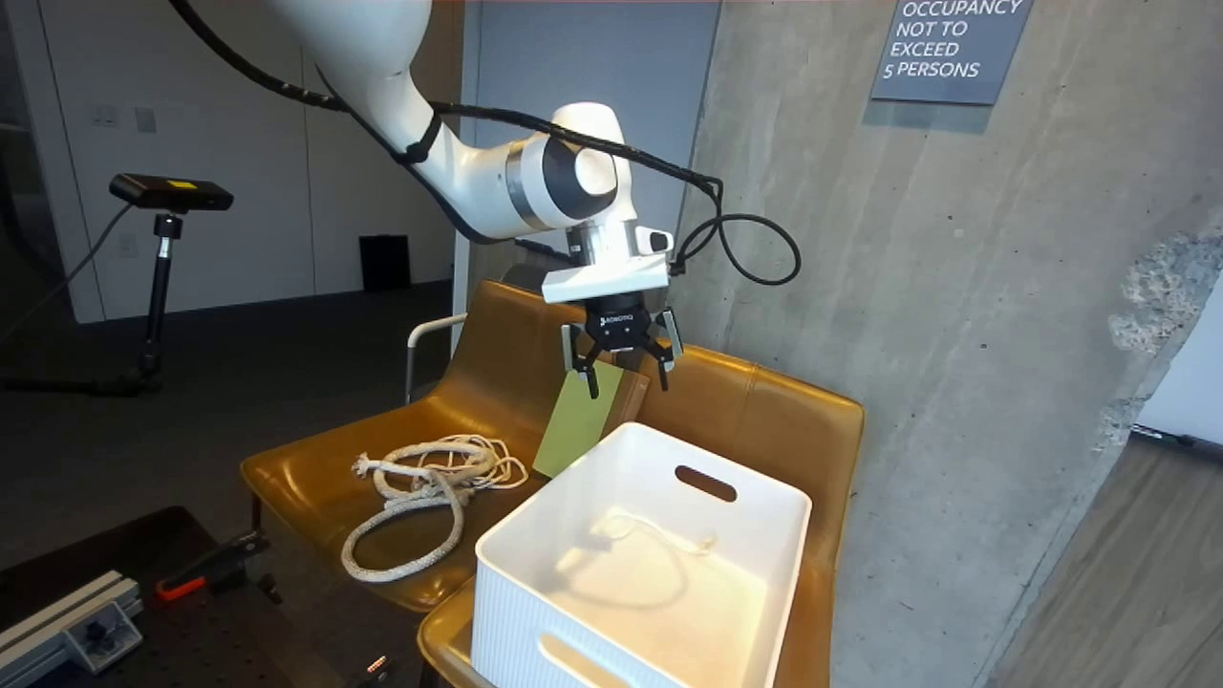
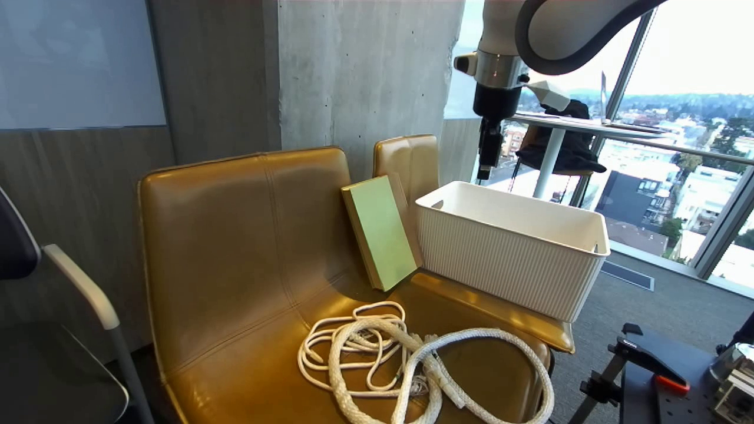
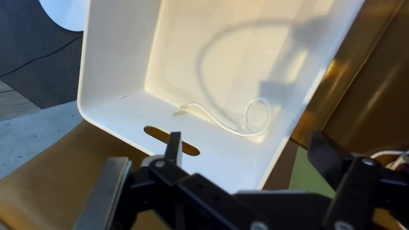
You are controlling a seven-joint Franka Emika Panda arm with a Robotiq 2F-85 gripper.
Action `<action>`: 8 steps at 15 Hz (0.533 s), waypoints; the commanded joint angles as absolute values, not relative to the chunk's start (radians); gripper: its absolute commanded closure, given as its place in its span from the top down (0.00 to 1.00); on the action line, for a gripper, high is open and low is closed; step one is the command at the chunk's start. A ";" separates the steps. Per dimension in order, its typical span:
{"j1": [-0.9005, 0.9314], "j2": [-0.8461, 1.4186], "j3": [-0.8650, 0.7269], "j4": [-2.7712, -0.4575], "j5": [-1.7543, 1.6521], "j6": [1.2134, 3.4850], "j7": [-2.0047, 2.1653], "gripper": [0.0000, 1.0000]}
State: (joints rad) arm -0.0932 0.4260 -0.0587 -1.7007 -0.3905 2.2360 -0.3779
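End effector [image 1: 628,387]: one; fingers spread wide, nothing between them; hangs pointing down above the far, slotted end of the bin; no contact visible.

White bin [image 2: 506,259]: one; upright at right, on the right chair [image 1: 764,411]. Ribbed outside, smooth inside, with an oblong handle slot [image 1: 706,483] in the far end wall. Judged light for its bulk, fairly stiff, slippery on its flat faces, hardly fragile. Best hold: the rim, pinched above the slot.

Short cord [image 3: 223,126]: one; white, on the bin floor beside the slotted wall, curled into a loop at one end, with a frayed knot. Judged nearly weightless, limp, hard to damage. Best hold: the knot, its bulkiest part.

Green book [image 2: 383,232]: one; leaning just left of the bin, a brown book-like slab [image 1: 627,401] beside it. Judged firm and moderately heavy. Best hold: across its thickness, at the upper edge.

Thick rope [image 2: 439,377]: loosely looped on the left chair [image 2: 235,235], among coils of thin cord [image 2: 371,393]. Judged soft and pliable. Best hold: a single strand at the outer loop.
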 commanded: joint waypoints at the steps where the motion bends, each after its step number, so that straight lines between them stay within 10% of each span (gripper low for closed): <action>1: -0.050 0.416 -0.085 -1.702 -0.411 2.216 -0.218 1.00; 8: -0.045 0.414 -0.089 -1.698 -0.406 2.213 -0.166 1.00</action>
State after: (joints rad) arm -0.0472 0.4137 -0.0863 -1.7004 -0.4088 2.2154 -0.1634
